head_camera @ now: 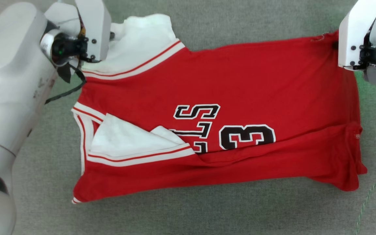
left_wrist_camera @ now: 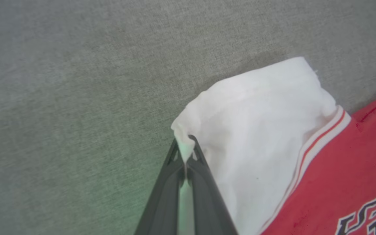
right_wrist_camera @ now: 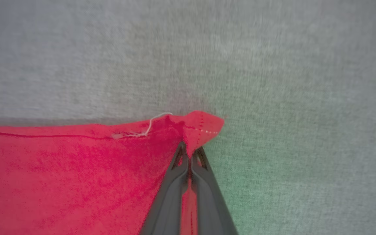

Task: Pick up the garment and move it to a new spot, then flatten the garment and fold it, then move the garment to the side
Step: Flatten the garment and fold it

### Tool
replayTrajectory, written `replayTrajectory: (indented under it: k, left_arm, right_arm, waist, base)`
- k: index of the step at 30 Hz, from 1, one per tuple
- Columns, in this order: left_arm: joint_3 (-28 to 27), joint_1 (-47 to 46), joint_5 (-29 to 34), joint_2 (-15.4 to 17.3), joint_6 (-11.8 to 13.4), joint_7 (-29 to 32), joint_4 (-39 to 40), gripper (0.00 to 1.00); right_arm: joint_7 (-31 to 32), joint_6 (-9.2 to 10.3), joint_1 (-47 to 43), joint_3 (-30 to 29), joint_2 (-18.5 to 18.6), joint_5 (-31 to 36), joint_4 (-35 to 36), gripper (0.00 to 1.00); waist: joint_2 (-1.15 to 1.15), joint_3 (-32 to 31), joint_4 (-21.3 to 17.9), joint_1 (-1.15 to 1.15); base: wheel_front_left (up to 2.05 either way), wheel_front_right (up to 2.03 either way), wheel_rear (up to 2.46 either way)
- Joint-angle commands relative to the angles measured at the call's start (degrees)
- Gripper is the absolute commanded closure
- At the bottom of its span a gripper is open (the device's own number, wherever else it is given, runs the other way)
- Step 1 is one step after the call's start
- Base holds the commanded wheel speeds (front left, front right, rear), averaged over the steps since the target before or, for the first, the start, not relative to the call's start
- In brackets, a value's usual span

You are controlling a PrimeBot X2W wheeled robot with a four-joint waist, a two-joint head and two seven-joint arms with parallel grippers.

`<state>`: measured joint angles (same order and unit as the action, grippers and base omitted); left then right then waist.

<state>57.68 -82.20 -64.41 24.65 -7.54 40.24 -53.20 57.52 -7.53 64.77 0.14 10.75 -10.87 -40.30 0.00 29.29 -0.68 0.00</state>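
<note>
Garment (head_camera: 227,107) lies crosswise — neck toward robot's left, hem toward right.

Grey woven fabric surface (head_camera: 240,23) spans the background in all views, fine even weave, flat; faint greenish glow (left_wrist_camera: 109,176) on it at 7 o'clock in left wrist view, also 4 o'clock in right wrist view; thin green-white twisted cord (head_camera: 369,195) at 4 o'clock in head view
</note>
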Motion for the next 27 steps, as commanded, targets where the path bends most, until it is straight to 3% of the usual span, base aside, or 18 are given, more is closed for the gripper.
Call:
replayTrajectory:
  k: [1, 10, 18, 23, 27]
  left_arm:
    - [0.23, 0.35, 0.12, 0.35, 0.17, -1.06, 0.47, 1.00]
    - [1.03, 3.63, -2.78, 3.37, 0.15, -4.62, 5.26, 1.00]
    - [2.42, 12.78, -5.49, 10.67, 0.15, -7.09, 16.00, 1.00]
    - [2.83, 17.74, -6.70, 13.45, 1.57, -6.95, 21.57, 1.00]
    - [3.50, 23.34, -8.72, 15.65, 4.56, -6.03, 27.99, 1.00]
  right_arm:
    - [-2.23, 0.08, -0.97, -0.10, -0.03, -0.09, 0.01, 1.00]
    - [-10.88, 0.08, -5.06, 4.11, 1.69, -4.25, 1.08, 1.00]
    - [-12.16, 0.08, -16.43, 8.89, 6.74, -12.39, 6.78, 1.00]
    - [-11.18, 0.08, -21.63, 8.33, 8.45, -14.91, 9.77, 1.00]
    - [-9.55, 0.08, -26.29, 7.52, 9.03, -16.25, 12.47, 1.00]
  waist:
    - [0.00, -2.51, 0.32, 0.00]
    - [0.00, -9.28, 1.09, 0.00]
    - [0.00, -15.36, 2.24, 0.00]
    - [0.00, -16.76, 2.65, 0.00]
    - [0.00, -17.42, 2.79, 0.00]
  base:
    - [0.00, 0.00, 0.00]
    - [0.00, 0.00, 0.00]
    - [0.00, 0.00, 0.00]
    - [0.00, 0.00, 0.00]
    - [0.00, 0.00, 0.00]
